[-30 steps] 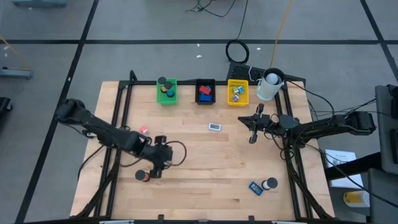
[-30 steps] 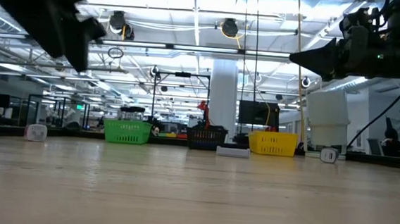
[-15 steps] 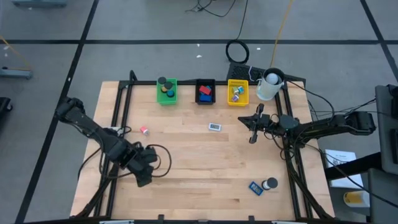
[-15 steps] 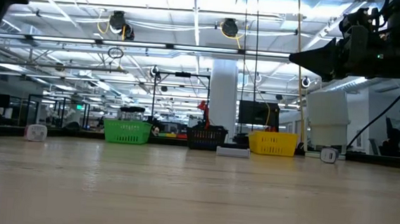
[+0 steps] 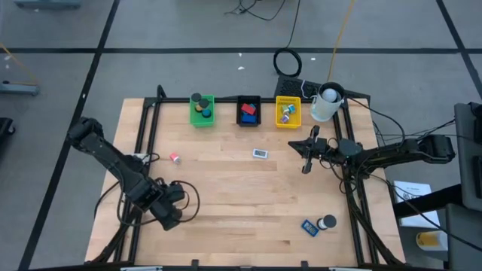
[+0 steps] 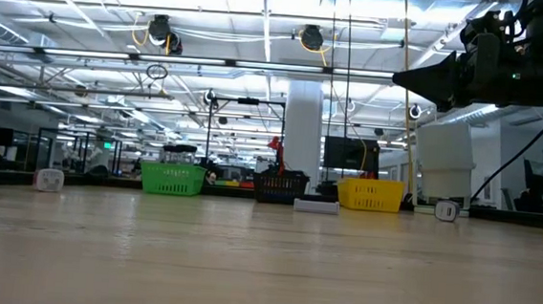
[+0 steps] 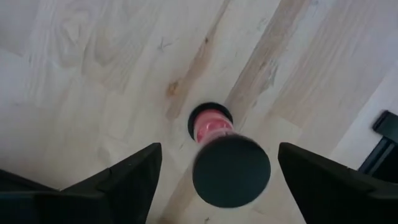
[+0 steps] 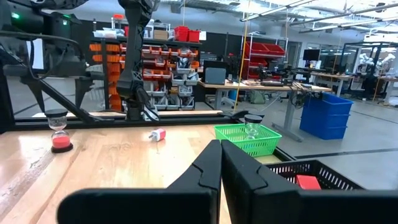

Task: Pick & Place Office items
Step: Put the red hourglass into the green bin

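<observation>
Since a second ago my left gripper (image 5: 170,216) swung toward the table's near-left corner | fingers spread above the upright red sand timer (image 7: 214,127) — untouched | right gripper (image 5: 305,167) pressed together, waiting mid-table | risk: off-centre descent — timer topples

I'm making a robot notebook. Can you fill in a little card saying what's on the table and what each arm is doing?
Left gripper: open, above a small hourglass with red sand and black caps, near the table's front left
Right gripper: shut, empty, waiting at the right
Green tray: holds dark and green round pieces
Black tray: holds red and blue blocks
Yellow tray: holds small pieces
Wooden table: loose items lie on it
</observation>
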Controlling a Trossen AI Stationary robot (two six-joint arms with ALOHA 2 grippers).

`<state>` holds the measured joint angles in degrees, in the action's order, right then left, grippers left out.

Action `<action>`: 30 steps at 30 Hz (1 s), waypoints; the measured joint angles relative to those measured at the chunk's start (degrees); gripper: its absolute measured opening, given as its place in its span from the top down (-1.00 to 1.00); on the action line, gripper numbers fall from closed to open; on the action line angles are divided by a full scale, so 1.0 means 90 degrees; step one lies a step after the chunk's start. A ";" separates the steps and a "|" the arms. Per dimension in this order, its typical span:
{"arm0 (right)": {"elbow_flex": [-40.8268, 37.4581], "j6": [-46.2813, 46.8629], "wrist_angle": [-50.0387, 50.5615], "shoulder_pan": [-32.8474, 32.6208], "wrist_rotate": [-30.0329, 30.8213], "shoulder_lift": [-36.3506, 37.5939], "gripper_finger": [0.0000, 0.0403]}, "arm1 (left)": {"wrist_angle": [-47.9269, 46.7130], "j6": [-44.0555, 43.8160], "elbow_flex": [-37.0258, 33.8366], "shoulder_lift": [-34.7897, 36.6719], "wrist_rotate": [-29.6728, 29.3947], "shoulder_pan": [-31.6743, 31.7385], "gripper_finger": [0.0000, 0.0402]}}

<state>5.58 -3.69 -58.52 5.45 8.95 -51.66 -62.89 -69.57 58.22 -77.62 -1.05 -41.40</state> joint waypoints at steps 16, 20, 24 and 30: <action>0.0000 0.0003 0.0000 0.0000 -0.0002 0.0000 1.00 | 0.0284 0.0100 -0.0005 -0.0549 -0.0098 -0.0164 -0.51; 0.0000 0.0002 0.0000 0.0000 -0.0002 0.0000 1.00 | 0.0281 0.0122 -0.0005 -0.0647 0.0031 -0.0164 -0.43; 0.0000 0.0001 0.0000 0.0000 -0.0002 0.0000 1.00 | 0.0277 0.0096 -0.0005 -0.0643 0.0114 -0.0162 -0.33; 0.0000 0.0001 0.0000 0.0000 -0.0002 0.0000 1.00 | 0.0279 0.0113 -0.0005 -0.0641 0.0285 -0.0162 -0.15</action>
<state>5.58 -3.68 -58.52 5.45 8.93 -51.66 -60.38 -68.55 58.17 -83.40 1.52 -42.86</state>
